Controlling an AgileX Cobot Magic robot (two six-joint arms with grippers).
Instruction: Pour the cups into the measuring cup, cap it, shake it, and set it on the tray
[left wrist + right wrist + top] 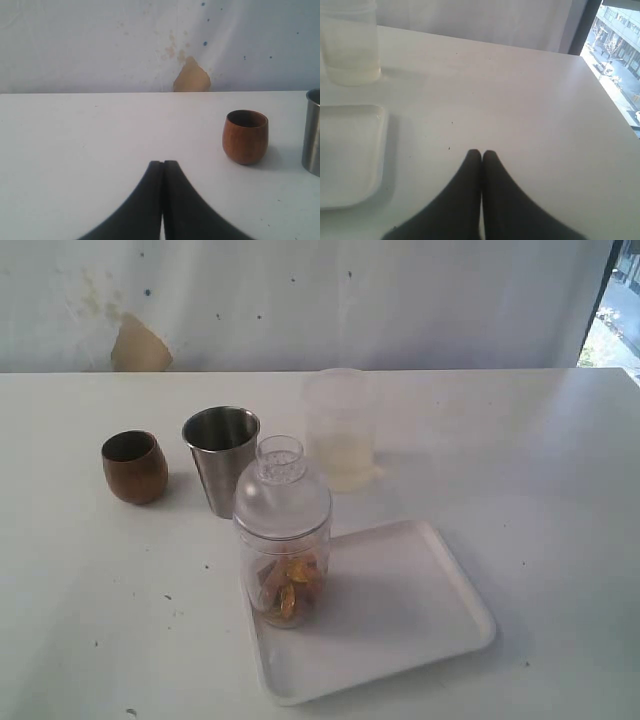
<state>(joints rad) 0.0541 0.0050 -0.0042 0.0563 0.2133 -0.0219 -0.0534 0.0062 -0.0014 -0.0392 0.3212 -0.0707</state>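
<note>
Tray (420,610) is carrying the capped measuring cup (282,540) at its left end, with orange pieces inside. Wooden cup (134,467) and steel tumbler (221,460) are standing beyond the tray. Left gripper (163,162) and right gripper (481,151) are showing jaws pressed together, empty. Task is looking complete.

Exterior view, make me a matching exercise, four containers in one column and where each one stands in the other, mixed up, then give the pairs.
Things
1. small round-bellied brown wooden cup
2. tall clear plastic measuring cup, capped
3. frosted whitish translucent plastic cup
4. tapered brushed-steel tumbler

Places
A. between two other cups
B. on the flat white rectangular plastic tray, at its left edge
C. farthest left of the four
D. farthest back on the white table

Pairs: 1-C, 2-B, 3-D, 4-A
</note>
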